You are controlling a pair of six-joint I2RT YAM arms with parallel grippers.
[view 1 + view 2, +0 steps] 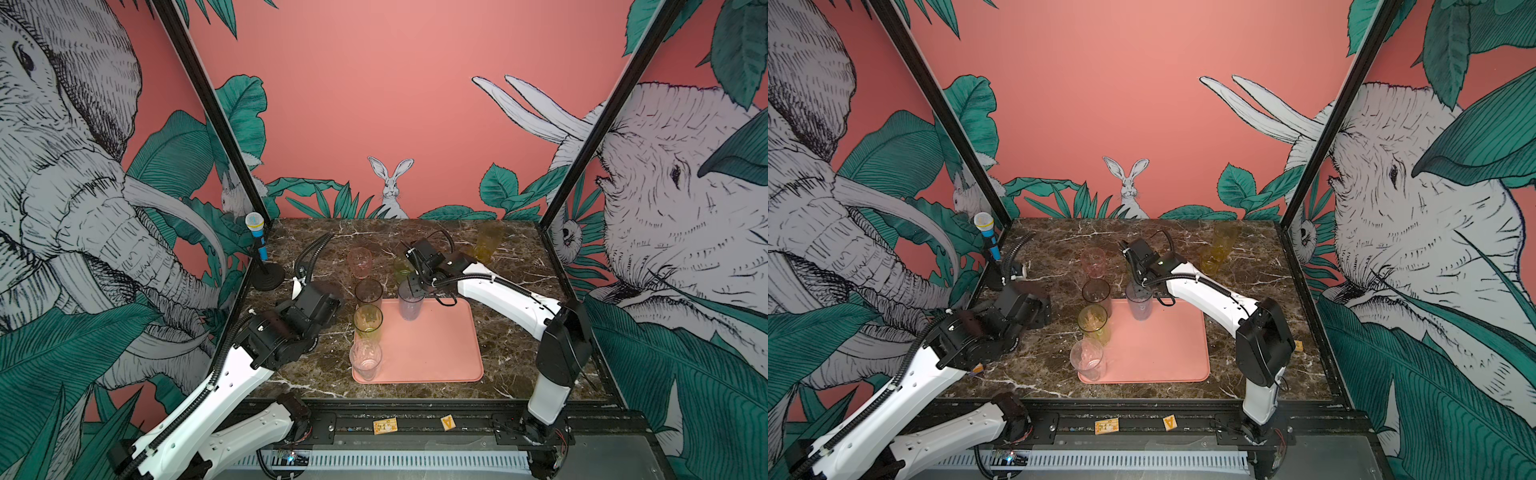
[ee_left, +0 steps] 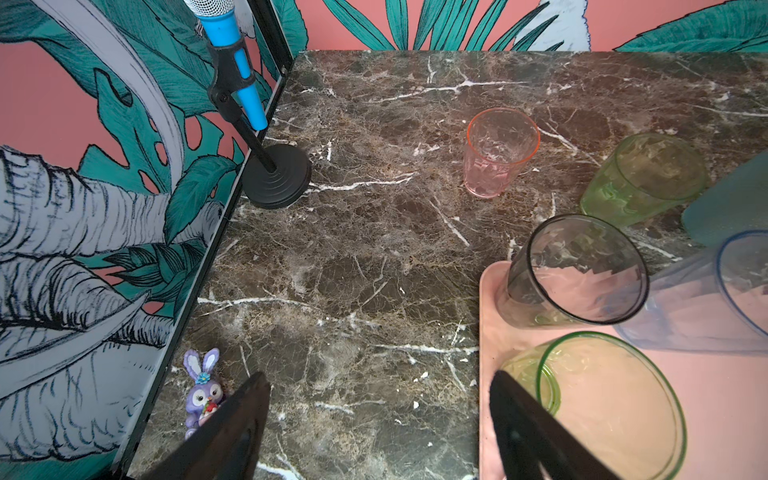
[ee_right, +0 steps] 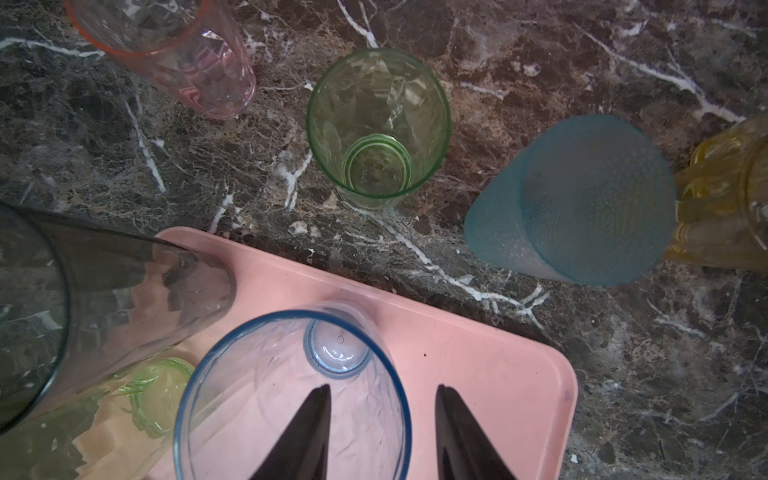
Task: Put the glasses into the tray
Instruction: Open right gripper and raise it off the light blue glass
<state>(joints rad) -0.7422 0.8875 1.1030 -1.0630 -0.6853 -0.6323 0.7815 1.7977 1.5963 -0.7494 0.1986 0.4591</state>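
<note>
The salmon-pink tray (image 1: pixel 440 353) lies mid-table. Along its left side stand a smoky grey glass (image 1: pixel 368 293), a green glass (image 1: pixel 368 323) and a clear glass (image 1: pixel 365 360). A lilac-blue glass (image 3: pixel 291 399) stands at its far edge. My right gripper (image 3: pixel 382 388) is open over that glass's rim, one finger inside and one outside, neither touching the wall. On the marble beyond the tray stand a pink glass (image 3: pixel 178 54), a short green glass (image 3: pixel 378 124), a teal glass (image 3: pixel 582 199) and amber glasses (image 1: pixel 1224 239). My left gripper (image 2: pixel 379 374) is open and empty left of the tray.
A blue toy microphone (image 1: pixel 259 245) on a black stand sits at the table's far left corner. A small purple bunny figure (image 2: pixel 202 390) stands by the left wall. Black frame posts bound both sides. Small wooden tiles (image 1: pixel 385 426) lie on the front rail.
</note>
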